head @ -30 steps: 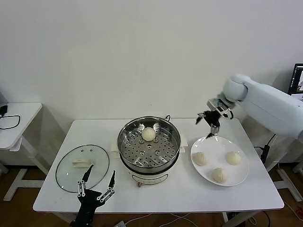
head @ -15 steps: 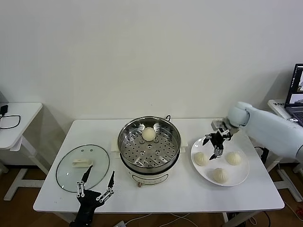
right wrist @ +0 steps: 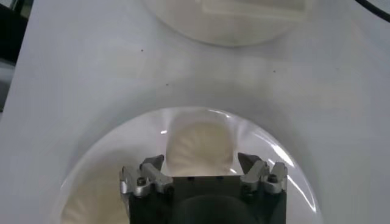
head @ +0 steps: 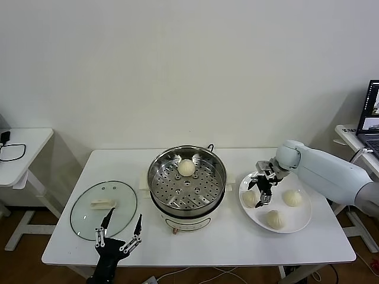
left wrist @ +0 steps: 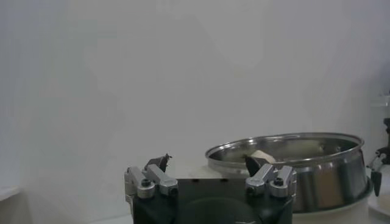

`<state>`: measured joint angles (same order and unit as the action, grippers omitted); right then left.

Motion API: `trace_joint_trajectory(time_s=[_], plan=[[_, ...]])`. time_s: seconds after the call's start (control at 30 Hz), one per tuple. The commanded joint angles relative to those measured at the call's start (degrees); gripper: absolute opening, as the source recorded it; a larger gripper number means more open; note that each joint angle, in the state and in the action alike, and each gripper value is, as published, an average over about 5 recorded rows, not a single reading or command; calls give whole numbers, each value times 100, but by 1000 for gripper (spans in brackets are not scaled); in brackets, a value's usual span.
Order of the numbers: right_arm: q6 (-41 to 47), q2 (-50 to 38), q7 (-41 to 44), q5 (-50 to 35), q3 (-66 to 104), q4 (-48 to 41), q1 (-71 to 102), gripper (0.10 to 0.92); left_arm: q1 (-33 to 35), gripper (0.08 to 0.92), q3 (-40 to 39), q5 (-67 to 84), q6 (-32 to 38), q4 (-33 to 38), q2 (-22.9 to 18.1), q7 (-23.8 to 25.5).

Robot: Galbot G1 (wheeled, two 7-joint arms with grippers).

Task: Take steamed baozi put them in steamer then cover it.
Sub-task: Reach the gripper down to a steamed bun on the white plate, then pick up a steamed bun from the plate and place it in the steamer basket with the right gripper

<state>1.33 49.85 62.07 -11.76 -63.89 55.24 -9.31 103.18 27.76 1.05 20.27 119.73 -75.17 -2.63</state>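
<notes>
Your right gripper (head: 261, 190) hangs over the white plate (head: 299, 223) at the right of the white table (head: 237, 242), its fingers spread to either side of the plate's left steamed baozi (head: 250, 199). The right wrist view shows that bun (right wrist: 199, 147) between the two fingertips (right wrist: 152, 164), with the jaws not yet pressed against the dough. Two more baozi lie on the same plate: one toward the right rim (head: 292, 197), one at the front (head: 275, 219). A fourth baozi (head: 186, 167) already rests on the perforated tray at the back of the steamer (head: 187, 183), which stands uncovered at the table's centre. The glass lid (head: 103, 209) lies flat on the table to the steamer's left. Your left gripper (head: 121, 229) waits at the table's front edge, just beside the lid, with its fingers released and wide apart, holding nothing.
</notes>
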Motion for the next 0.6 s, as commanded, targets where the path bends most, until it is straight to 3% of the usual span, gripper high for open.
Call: trace_joint_trajectory(time_s=[0.03,0.27,0.6], plan=[[32,76,-75,23,4,-59,103,741,1,823,-2,3,4,-8,1,-3],[33,-61,53,86,-61,146,-252,655,-14,823,4,6,-6,20,8,-9],[3,29,1279,-134,-663,630,-2352,647,-96,823,-36,5,-97,120,39,-27]])
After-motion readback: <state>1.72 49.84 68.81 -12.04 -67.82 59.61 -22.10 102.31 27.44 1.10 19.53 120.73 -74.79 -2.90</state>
